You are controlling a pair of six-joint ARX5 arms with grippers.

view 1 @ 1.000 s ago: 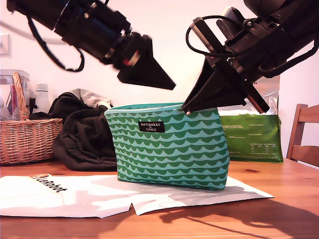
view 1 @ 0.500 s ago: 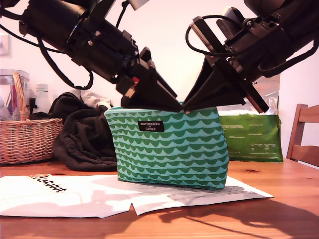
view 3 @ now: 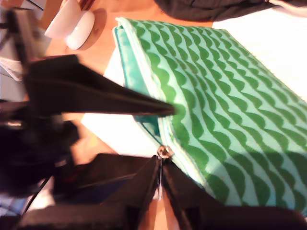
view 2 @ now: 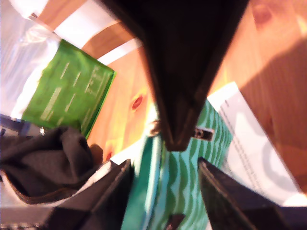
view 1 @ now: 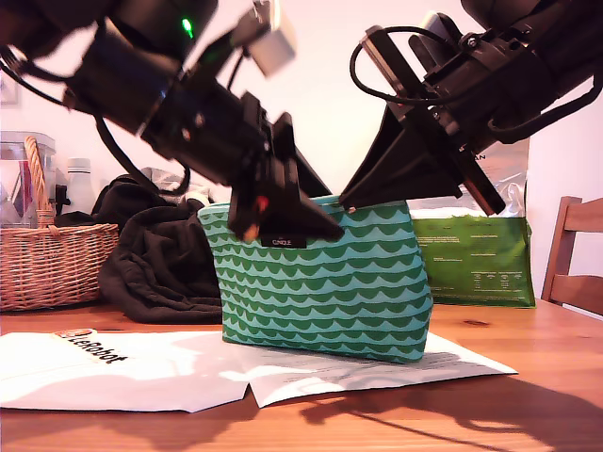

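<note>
A green wave-patterned zip pouch (view 1: 330, 292) stands upright on white paper sheets (view 1: 141, 372) on the wooden table (view 1: 528, 405). My second gripper (view 1: 350, 202) comes down from the exterior view's right and is shut on the pouch's zipper pull (view 3: 163, 152) at the top edge. My first gripper (view 1: 311, 224) reaches in from the exterior view's left and covers part of the pouch's black label. Its fingers (view 2: 225, 196) are open, straddling the pouch's top edge (view 2: 177, 191). The two grippers nearly meet above the pouch.
A wicker basket (view 1: 47, 264) and a heap of black clothing (view 1: 160, 264) lie at the exterior view's left. A green package (view 1: 476, 264) stands behind the pouch, and a wooden chair (view 1: 575, 254) is at the right edge. A white rounded object (view 3: 72, 26) sits on the table.
My first gripper has come down from above the pouch to its top edge, now covering the label. My second gripper has stayed on the zipper pull.
</note>
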